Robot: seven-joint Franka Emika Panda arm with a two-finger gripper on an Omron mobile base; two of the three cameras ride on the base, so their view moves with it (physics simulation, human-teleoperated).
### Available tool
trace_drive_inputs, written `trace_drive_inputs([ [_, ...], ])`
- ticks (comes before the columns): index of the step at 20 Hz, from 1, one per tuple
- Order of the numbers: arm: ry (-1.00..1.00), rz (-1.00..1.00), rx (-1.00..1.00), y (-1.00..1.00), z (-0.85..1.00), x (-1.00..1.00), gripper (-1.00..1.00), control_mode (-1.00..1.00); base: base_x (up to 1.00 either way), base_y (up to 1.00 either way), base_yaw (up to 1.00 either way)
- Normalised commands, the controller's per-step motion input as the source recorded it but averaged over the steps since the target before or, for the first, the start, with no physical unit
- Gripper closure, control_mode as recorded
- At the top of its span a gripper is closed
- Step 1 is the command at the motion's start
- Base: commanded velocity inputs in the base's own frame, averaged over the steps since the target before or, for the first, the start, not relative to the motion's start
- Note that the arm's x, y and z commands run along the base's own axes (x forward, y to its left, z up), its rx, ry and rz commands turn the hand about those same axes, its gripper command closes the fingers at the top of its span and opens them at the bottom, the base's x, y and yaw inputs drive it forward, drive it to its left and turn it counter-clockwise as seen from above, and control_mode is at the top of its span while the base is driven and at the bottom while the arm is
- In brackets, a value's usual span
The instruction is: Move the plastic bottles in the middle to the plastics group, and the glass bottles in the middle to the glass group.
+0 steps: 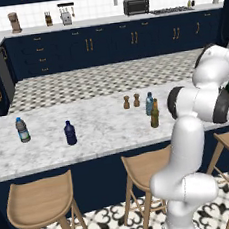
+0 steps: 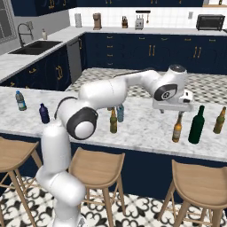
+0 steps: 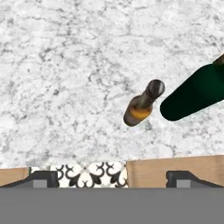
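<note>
We look straight down on the marbled table (image 3: 65, 65), where an amber bottle (image 3: 142, 105) stands upright just beside the dark green bottle (image 3: 197, 91) (its base toward us). They sit close but apart. Our gripper (image 3: 112, 178) hovers above with tips spread wide, holding nothing. Below the table edge lie wooden stool seats (image 3: 175, 164) and patterned floor (image 3: 87, 174).
</note>
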Motion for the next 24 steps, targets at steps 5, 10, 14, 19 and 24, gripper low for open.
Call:
trace_drive_inputs([
  [5,0.0,-0.08,0.0,0.97,0.0,-0.49,-1.0,-1.0,0.0,0.0,0.0],
  [10,0.0,-0.04,-0.01,0.92,0.0,-0.1,-1.0,-1.0,0.0,0.0,0.0],
  [14,-0.01,0.0,0.0,0.81,0.0,0.0,-1.0,-1.0,0.0,0.0,0.0],
  [19,-0.08,0.0,0.0,0.7,0.02,0.02,-1.0,-1.0,0.0,0.0,0.0],
  [24,-0.11,0.0,0.0,0.62,0.02,0.05,-1.0,-1.0,0.0,0.0,0.0],
])
